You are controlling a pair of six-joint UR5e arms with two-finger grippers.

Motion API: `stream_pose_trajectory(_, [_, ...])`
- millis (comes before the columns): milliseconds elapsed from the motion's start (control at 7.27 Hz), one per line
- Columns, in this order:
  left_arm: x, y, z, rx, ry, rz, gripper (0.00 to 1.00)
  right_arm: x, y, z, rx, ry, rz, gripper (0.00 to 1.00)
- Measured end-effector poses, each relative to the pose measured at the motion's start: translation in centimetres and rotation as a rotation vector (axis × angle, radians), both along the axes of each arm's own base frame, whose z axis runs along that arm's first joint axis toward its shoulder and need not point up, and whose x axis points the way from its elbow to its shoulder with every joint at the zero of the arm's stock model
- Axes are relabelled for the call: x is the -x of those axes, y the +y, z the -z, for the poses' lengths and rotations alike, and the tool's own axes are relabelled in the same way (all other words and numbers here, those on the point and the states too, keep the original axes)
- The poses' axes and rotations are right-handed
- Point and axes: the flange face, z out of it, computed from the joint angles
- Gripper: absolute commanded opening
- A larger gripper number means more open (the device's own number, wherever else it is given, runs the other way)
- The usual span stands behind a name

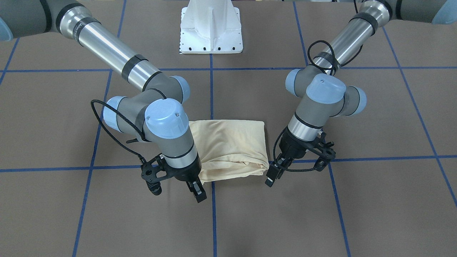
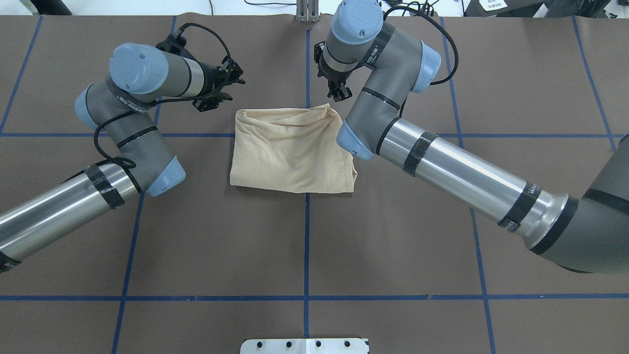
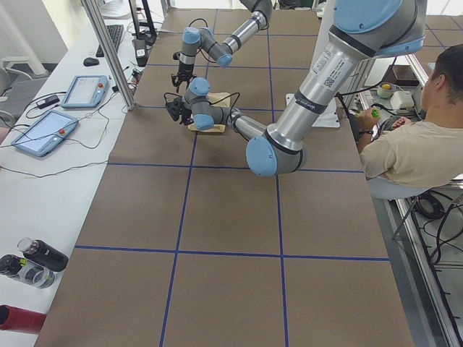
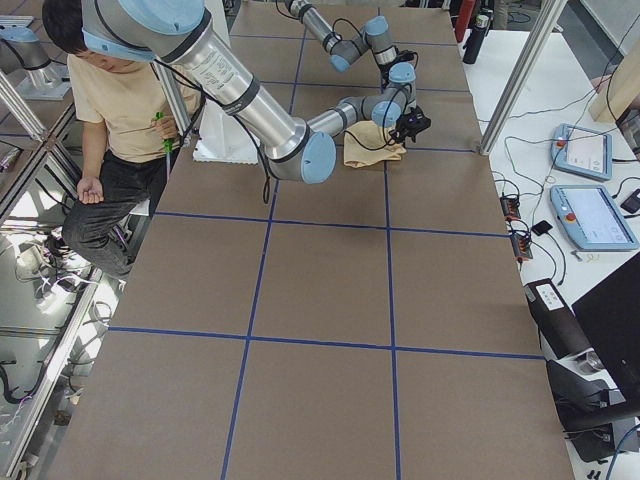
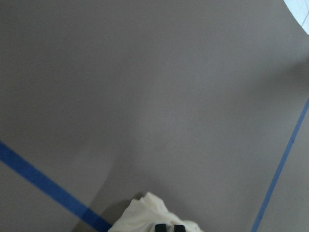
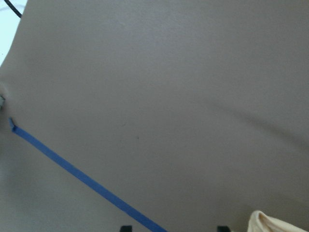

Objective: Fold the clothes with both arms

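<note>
The clothes are one pale cream-yellow shirt (image 1: 228,148) (image 2: 292,150), lying flat and folded into a rough rectangle on the brown table. My left gripper (image 1: 270,179) hangs beside the shirt's far corner, on my left. In the left wrist view its fingertips (image 5: 161,227) sit a little apart with cloth (image 5: 145,215) just behind them, so it is partly open with nothing seen between. My right gripper (image 1: 198,191) is at the opposite far corner. Its fingertips (image 6: 125,227) stand wide apart, open, and a bit of shirt (image 6: 273,223) shows to one side.
The white pedestal base (image 1: 211,32) stands at the table's robot side. Blue tape lines (image 1: 212,89) grid the brown mat. A seated person (image 3: 412,144) is beside the table. Tablets (image 3: 43,134) and bottles (image 3: 29,264) lie on the side bench.
</note>
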Motion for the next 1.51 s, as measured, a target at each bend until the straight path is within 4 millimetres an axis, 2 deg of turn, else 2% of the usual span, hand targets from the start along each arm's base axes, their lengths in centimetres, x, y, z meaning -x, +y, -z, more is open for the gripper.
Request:
stream_pose_trajectory(138, [0.7,-0.6,0.3,-0.014,-0.002,0.007,1.00,-1.2,-1.0,0.2,-0.016,-0.007,0.018,1.00])
stream_pose_trajectory(275, [1.1,-0.7,0.7,-0.022,0.004,-0.003,1.00,-2.1,-1.1,0.4,-0.031,-0.018,0.031,1.00])
stream_pose_trajectory(550, [3.2,0.5,1.6,-0.056,0.027,-0.071,1.00,-4.9,1.4,-1.5,-0.082,-0.043,0.087,1.00])
stream_pose_trajectory(688, [5.3,2.2,0.8,-0.131,0.001,-0.122,1.00,-7.2,2.5,-3.2,-0.121,-0.030,0.137,1.00])
stream_pose_trajectory(826, [7.6,4.0,-0.6,-0.231,-0.047,-0.180,1.00,-10.6,3.2,-5.4,-0.173,0.005,0.206,1.00])
stream_pose_trajectory(1101, [13.4,6.6,-4.9,-0.423,-0.170,-0.303,1.00,-19.3,3.8,-10.0,-0.302,0.116,0.380,1.00])
stream_pose_trajectory(1238, [17.7,7.6,-8.0,-0.522,-0.252,-0.358,1.00,-24.4,4.8,-12.3,-0.369,0.184,0.480,1.00])
stream_pose_trajectory(1514, [26.2,10.8,-14.2,-0.662,-0.413,-0.439,1.00,-33.7,9.0,-16.6,-0.489,0.297,0.688,1.00])
